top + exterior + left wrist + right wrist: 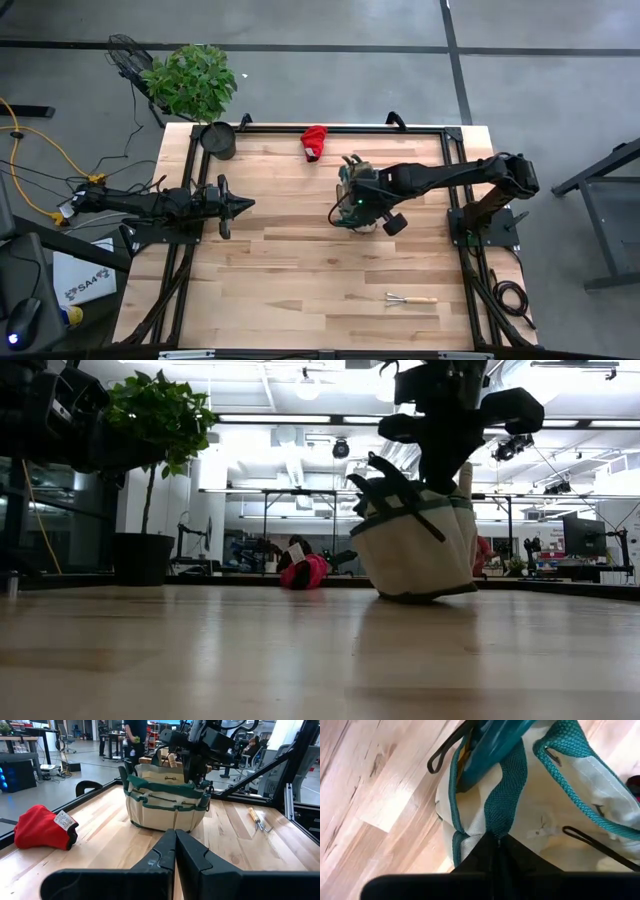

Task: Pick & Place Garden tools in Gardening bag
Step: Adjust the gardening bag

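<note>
The tan gardening bag (356, 188) with green trim stands at the table's middle right; it also shows in the low view (415, 550) and the left wrist view (165, 805). My right gripper (496, 842) is above it, shut on its green strap. A wooden handle (172, 760) sticks up out of the bag, and a teal tool handle (492, 745) sits at its mouth. The red glove (314, 142) lies near the far edge. A wooden-handled mini rake (410, 298) lies near the front right. My left gripper (240, 205) waits shut at the left, touching nothing. My right gripper pinches the bag's green webbing strap (499, 822) between its two fingers, on the bag's cream side wall near the rim. The fingers come from above, pointing steeply down. The bag's bottom (420, 596) is on the table and the bag leans to one side.
A black pot (218, 140) with a green plant stands at the far left corner. Black frame rails (300, 128) run along the table's edges. Bare wood lies between the bag and the rake and across the table's near half.
</note>
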{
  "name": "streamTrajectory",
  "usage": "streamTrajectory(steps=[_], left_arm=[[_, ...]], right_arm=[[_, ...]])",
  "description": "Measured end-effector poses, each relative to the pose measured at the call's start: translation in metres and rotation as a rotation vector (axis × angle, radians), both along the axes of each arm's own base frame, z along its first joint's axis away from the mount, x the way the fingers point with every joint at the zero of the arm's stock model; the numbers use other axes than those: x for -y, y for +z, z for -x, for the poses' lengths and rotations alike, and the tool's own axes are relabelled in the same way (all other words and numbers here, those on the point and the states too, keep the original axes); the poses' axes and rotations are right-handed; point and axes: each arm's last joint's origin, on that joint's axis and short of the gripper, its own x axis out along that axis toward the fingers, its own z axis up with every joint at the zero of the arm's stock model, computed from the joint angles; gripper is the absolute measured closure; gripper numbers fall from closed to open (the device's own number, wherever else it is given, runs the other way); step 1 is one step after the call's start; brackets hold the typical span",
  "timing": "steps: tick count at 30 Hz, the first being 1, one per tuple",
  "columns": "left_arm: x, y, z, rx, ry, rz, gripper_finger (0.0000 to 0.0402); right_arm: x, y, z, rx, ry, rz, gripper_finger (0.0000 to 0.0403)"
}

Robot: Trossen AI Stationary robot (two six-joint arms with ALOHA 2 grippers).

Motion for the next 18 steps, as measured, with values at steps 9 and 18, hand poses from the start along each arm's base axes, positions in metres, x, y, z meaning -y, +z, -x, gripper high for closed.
streamTrajectory(steps=[9,18], left_arm=[[0.0000,0.0005,0.0000,0.005,-0.001,0.001,0.0398],[-0.0006,0.0002,0.0001,0.006,0.023,0.023,0.0398]], right_arm=[[-0.0010,-0.0012,0.0043,-0.043,-0.037,-0.045,0.0398],[-0.0020,-0.0014,0.0052,-0.049,-0.077,-0.092,0.0398]])
